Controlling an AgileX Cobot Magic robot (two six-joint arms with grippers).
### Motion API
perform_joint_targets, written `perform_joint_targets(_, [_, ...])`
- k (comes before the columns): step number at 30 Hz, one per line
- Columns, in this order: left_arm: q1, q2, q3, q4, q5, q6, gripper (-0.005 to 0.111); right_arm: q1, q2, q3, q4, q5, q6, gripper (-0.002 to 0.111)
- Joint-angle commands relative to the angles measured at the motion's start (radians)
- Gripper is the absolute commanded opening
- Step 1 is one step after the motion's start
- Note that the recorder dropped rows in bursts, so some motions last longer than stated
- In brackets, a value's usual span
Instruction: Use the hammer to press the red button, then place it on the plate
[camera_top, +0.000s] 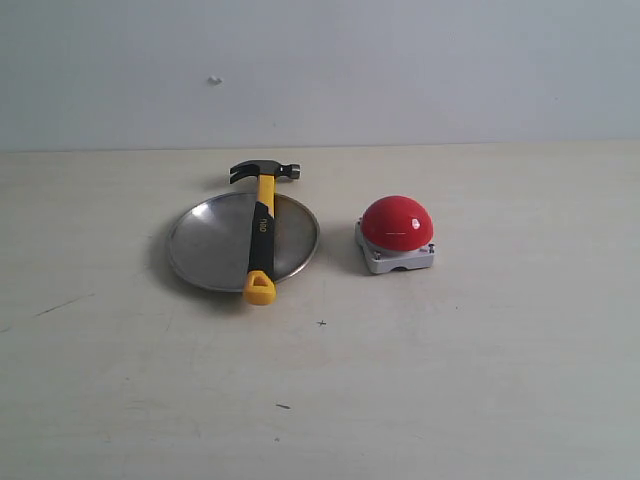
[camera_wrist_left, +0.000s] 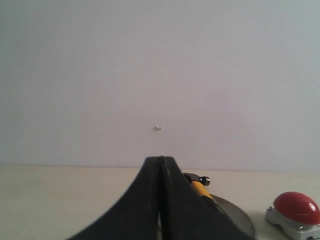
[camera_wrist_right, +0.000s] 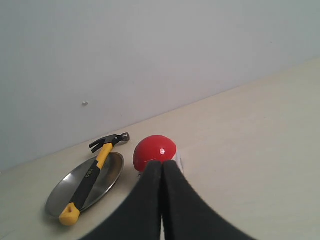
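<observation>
The hammer (camera_top: 262, 232) lies across the silver plate (camera_top: 205, 245), its dark head past the far rim and its yellow looped end over the near rim. The red button (camera_top: 397, 222) on its grey base stands to the right of the plate, apart from it. Neither gripper shows in the exterior view. In the left wrist view my left gripper (camera_wrist_left: 161, 161) is shut and empty, with the hammer (camera_wrist_left: 199, 186), plate (camera_wrist_left: 235, 215) and button (camera_wrist_left: 296, 207) beyond it. In the right wrist view my right gripper (camera_wrist_right: 162, 164) is shut and empty, in front of the button (camera_wrist_right: 154, 149), hammer (camera_wrist_right: 92, 172) and plate (camera_wrist_right: 107, 181).
The pale wooden table (camera_top: 480, 380) runs back to a plain white wall (camera_top: 400, 60) with a small mark on it. A few dark specks lie on the table near the front.
</observation>
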Motion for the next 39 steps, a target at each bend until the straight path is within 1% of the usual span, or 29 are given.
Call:
perform_joint_targets(1, [-0.003, -0.005, 0.003, -0.184, 0.057, 0.263, 0.0, -0.003, -0.005, 0.005, 0.002, 0.002, 0.004, 0.0])
perform_joint_targets(2, [-0.003, -0.005, 0.003, -0.306, 0.076, 0.345, 0.0, -0.003, -0.005, 0.005, 0.002, 0.002, 0.004, 0.0])
perform_joint_targets(5, [-0.003, -0.005, 0.003, -0.609, 0.115, 0.527, 0.0, -0.003, -0.005, 0.005, 0.002, 0.002, 0.004, 0.0])
perform_joint_targets(7, [-0.003, -0.005, 0.003, -0.774, 0.176, 0.67, 0.0, -0.003, -0.005, 0.005, 0.002, 0.002, 0.004, 0.0])
perform_joint_targets(10, [-0.001, -0.005, 0.003, -1.015, 0.31, 0.969, 0.0, -0.003, -0.005, 0.005, 0.002, 0.002, 0.004, 0.0])
perform_joint_targets(12, [-0.001, -0.005, 0.003, -1.119, 0.381, 1.137, 0.0, -0.003, -0.005, 0.005, 0.002, 0.002, 0.004, 0.0])
perform_joint_targets(14, [-0.001, -0.005, 0.003, -1.141, 0.436, 1.19, 0.0, -0.003, -0.005, 0.005, 0.002, 0.002, 0.004, 0.0])
perform_joint_targets(17, [-0.001, -0.005, 0.003, -1.135, 0.518, 1.19, 0.0, -0.003, -0.005, 0.005, 0.002, 0.002, 0.004, 0.0])
perform_joint_targets(18, [-0.001, -0.005, 0.003, -1.135, 0.525, 1.19, 0.0, -0.003, -0.005, 0.005, 0.002, 0.002, 0.004, 0.0])
perform_joint_targets(37, [-0.001, -0.005, 0.003, -1.135, 0.524, 1.19, 0.0, -0.003, -0.005, 0.005, 0.0, 0.002, 0.005, 0.0])
perform_joint_targets(39, [-0.001, -0.005, 0.003, -1.135, 0.524, 1.19, 0.0, -0.003, -0.005, 0.005, -0.042, 0.002, -0.027, 0.0])
